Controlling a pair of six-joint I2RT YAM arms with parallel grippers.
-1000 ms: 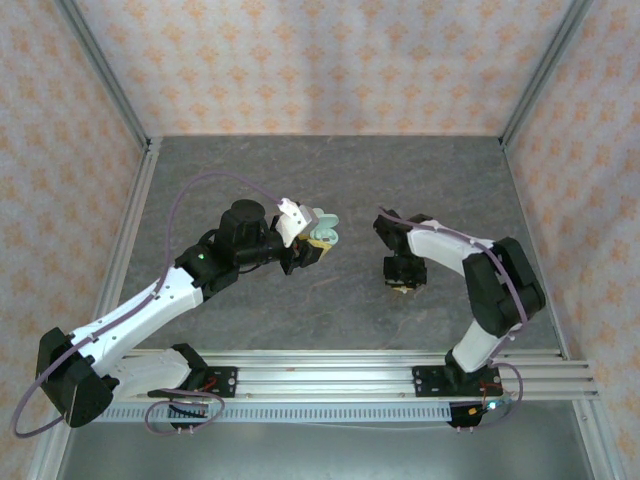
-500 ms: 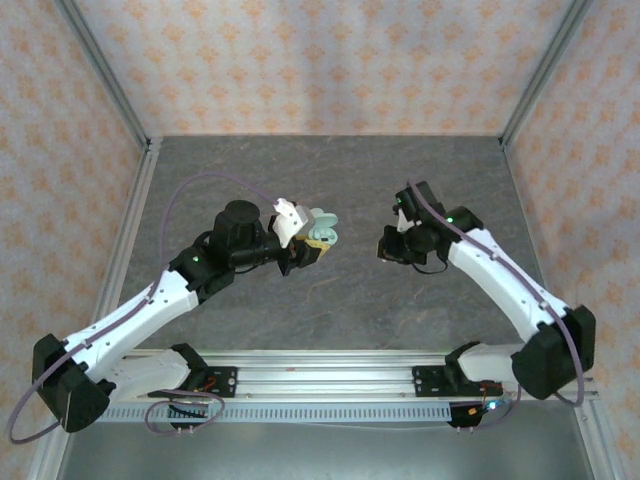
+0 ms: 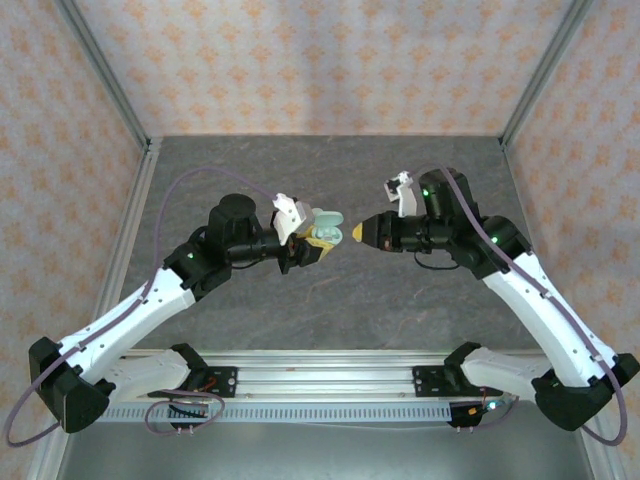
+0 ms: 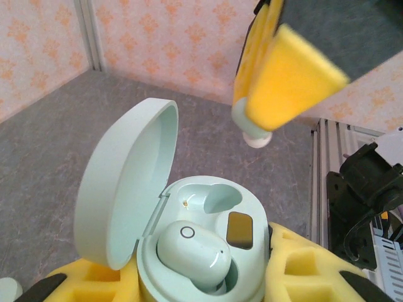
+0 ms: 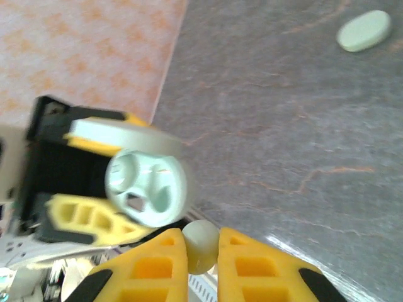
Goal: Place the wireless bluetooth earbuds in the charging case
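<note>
**Left end effector** [image 3: 312,243]: it is located just left of frame centre in the top external view. Its yellow fingers [image 4: 296,274] are pinching the charging case [image 4: 208,251] by the base, one finger on each side, and hold it clear of the surface [image 3: 330,310].

In the left wrist view:
- The charging case occupies the lower centre of the frame.
- Its lid [image 4: 126,189] is swung open and stands at the left.
- The seated earbud [image 4: 189,251] rests in the lower-left socket.
- The empty socket [image 4: 221,196] lies just above it, toward the upper right.
- A dark rectangular window [image 4: 239,229] sits just beside both.

**Right end effector** [image 3: 358,232]: it is located just right of frame centre in the top external view. It points leftward at the charging case, with its tip near the case but apart from it. Its fingers [image 5: 252,264] are pressed together on the held earbud [image 5: 200,242]. This earbud appears at the bottom centre of the right wrist view, between the two fingers. In the left wrist view it projects below the fingertips in the upper centre-right of the frame. There it is above the open charging case and does not touch it.

**Second case** [image 5: 363,30]: this is a closed pale green oval. It lies on the surface at the upper right of the right wrist view, well apart from both end effectors.
</note>
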